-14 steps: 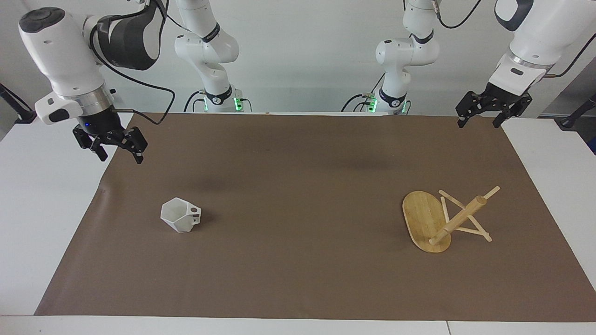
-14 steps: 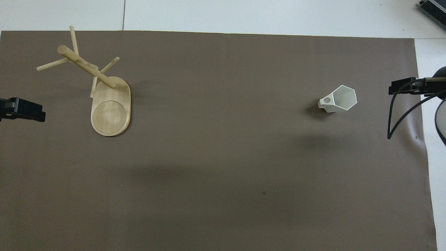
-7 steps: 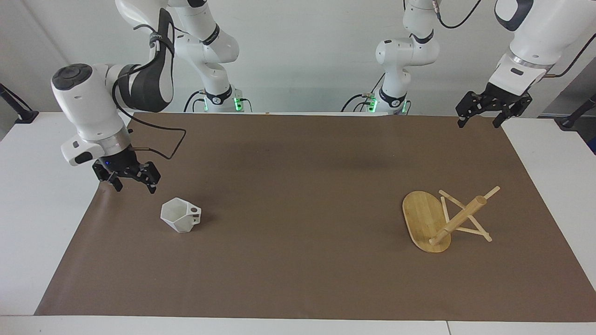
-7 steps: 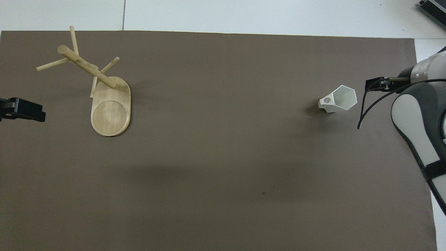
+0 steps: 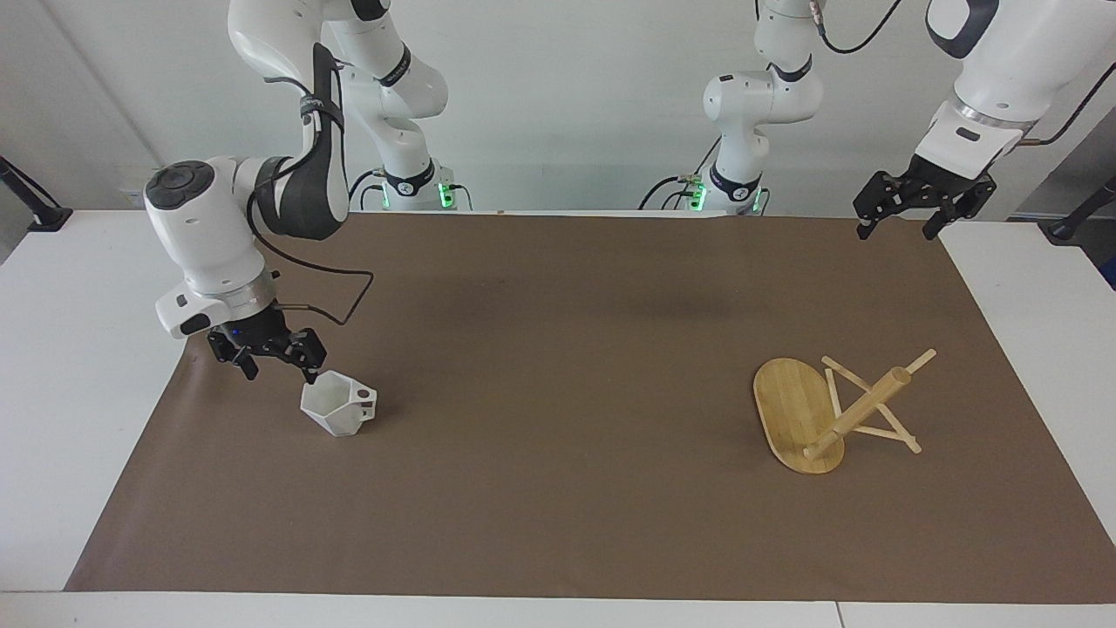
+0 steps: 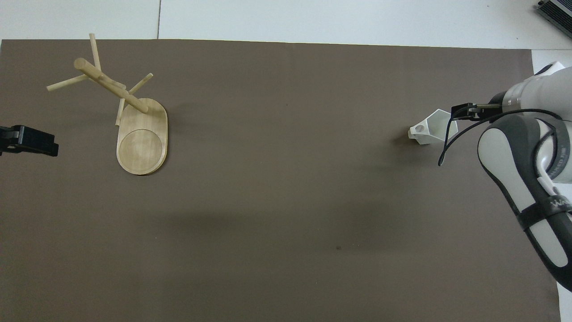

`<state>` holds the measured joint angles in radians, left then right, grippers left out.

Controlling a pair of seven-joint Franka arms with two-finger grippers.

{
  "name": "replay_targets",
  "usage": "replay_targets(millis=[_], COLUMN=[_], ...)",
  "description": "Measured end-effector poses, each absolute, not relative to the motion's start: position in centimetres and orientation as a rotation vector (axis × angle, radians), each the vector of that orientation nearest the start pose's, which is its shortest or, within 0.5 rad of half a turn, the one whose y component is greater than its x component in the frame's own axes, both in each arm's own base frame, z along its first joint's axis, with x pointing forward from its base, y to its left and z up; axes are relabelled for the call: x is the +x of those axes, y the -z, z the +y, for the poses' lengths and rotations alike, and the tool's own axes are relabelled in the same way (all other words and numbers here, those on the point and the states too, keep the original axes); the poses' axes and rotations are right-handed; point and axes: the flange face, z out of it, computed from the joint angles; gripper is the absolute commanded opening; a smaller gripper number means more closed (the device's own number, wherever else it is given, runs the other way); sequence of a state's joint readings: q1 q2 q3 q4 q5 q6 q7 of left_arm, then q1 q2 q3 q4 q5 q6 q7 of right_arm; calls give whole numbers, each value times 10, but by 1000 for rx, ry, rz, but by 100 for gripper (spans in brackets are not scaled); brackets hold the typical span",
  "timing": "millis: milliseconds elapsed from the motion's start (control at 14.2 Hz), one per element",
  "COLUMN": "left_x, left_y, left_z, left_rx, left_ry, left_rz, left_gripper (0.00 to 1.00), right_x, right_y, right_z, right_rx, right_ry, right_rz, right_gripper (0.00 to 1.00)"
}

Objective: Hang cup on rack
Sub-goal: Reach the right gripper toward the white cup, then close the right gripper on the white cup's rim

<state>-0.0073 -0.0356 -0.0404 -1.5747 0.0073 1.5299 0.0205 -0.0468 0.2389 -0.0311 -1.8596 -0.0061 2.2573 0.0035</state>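
Observation:
The white faceted cup (image 5: pixel 336 406) (image 6: pixel 432 130) stands on the brown mat, mouth up, its handle pointing toward the left arm's end of the table. My right gripper (image 5: pixel 279 372) hangs low and open just beside the cup's rim, on the side toward the right arm's end, with nothing between its fingers. In the overhead view the right arm covers only a small part of the cup. The bamboo rack (image 5: pixel 824 410) (image 6: pixel 142 134) stands upright toward the left arm's end. My left gripper (image 5: pixel 901 223) (image 6: pixel 27 141) waits open in the air over the mat's edge there.
The brown mat (image 5: pixel 558 488) covers most of the white table (image 5: pixel 61 366). The rack's thin pegs (image 6: pixel 67 82) stick out sideways from its post. A cable loops off the right wrist (image 5: pixel 336 296) above the mat near the cup.
My right gripper has come down from over the mat's edge and moved in next to the cup. The left arm, the cup and the rack have not moved.

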Motion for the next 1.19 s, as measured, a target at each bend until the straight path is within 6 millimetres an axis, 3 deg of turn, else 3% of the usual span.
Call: replay_targets(millis=[421, 982, 1193], left_x=[539, 539, 539], left_y=[-639, -639, -639], left_z=[-25, -25, -25], left_rx=[-3131, -3131, -3131], left_ry=[-14, -14, -14], left_rz=[106, 106, 106], left_gripper=[100, 100, 100], right_x=[627, 629, 629], right_y=[-372, -370, -366], right_z=[-48, -49, -50], right_rx=[-3148, -3147, -3148], right_ry=[259, 278, 270], right_rz=[120, 122, 123], right_gripper=[100, 100, 91])
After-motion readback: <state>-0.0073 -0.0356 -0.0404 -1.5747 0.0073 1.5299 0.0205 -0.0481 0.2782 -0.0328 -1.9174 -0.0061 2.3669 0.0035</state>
